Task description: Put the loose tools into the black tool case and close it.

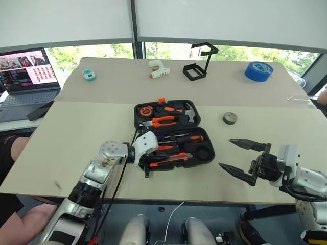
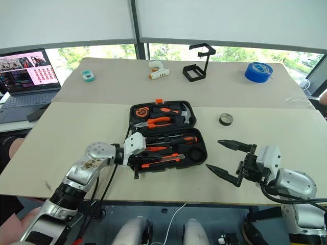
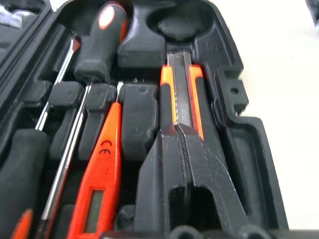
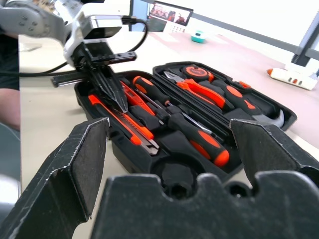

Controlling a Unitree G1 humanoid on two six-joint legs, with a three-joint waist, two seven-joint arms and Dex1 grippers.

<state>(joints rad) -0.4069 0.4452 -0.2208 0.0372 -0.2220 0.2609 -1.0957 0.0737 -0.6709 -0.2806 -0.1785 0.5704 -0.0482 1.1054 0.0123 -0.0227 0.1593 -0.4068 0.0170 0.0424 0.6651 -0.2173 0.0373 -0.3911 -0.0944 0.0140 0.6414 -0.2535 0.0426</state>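
left gripper (image 3: pixel 182 130) pressed together, tips on the utility knife (image 3: pixel 182 94); right gripper (image 1: pixel 239 155) spread wide, empty.

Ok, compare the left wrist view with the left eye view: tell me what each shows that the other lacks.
Left wrist view alone: the tester's small display and CE mark.
Left eye view alone: the loose tape roll on the table, the open right gripper, glue gun, blue tape.
Both: the open case, the knife, and the shut left gripper over it.
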